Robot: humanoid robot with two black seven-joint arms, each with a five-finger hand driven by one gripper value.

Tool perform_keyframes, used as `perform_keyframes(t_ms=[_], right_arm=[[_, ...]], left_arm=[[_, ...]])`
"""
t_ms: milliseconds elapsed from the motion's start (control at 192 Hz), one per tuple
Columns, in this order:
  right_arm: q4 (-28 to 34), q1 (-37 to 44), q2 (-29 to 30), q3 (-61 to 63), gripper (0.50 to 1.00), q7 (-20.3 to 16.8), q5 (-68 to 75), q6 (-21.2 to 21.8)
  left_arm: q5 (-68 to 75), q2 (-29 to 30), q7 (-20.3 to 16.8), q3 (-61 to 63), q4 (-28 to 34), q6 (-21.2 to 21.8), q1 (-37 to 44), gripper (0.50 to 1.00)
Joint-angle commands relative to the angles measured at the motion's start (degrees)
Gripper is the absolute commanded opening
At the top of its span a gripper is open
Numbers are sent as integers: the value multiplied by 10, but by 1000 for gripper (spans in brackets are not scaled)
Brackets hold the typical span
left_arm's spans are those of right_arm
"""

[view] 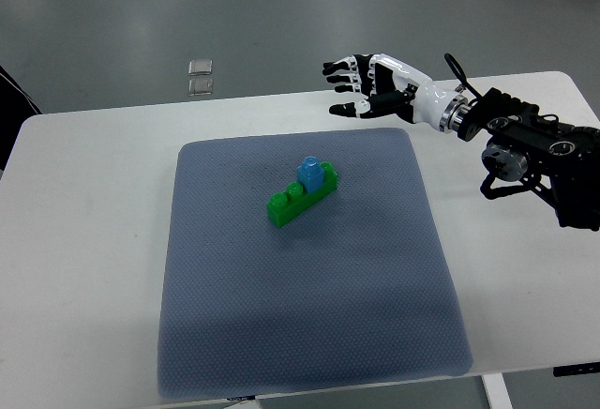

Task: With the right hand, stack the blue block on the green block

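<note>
small blue plastic block [311, 174] sits atop the long green studded block [300, 199] mid-mat, well apart from the released, spread-fingered right hand [364, 83] near the tabletop's far edge.

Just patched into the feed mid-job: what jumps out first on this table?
The blue block sits on top of the green block, near the middle of the grey mat. The right hand, black and white, hangs over the table's far edge beyond the mat's far right corner, fingers spread and holding nothing. Its dark arm comes in from the right edge.
</note>
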Motion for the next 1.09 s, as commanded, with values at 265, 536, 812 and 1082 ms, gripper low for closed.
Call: perform_keyframes(t_ms=[265, 536, 812, 1082], right_arm=[[-27, -36, 7, 38, 893, -118, 243, 4], [-23, -56, 11, 44, 913, -159, 300, 6], [-22, -57, 1, 42, 917, -156, 294, 5], [-22, -58, 2, 41, 919, -156, 293, 13]], left_arm=[[0, 0, 0, 0, 0, 0, 1, 1000], [0, 0, 0, 0, 0, 0, 1, 1000], [0, 0, 0, 0, 0, 0, 0, 1000], [0, 0, 0, 0, 0, 0, 0, 1000]])
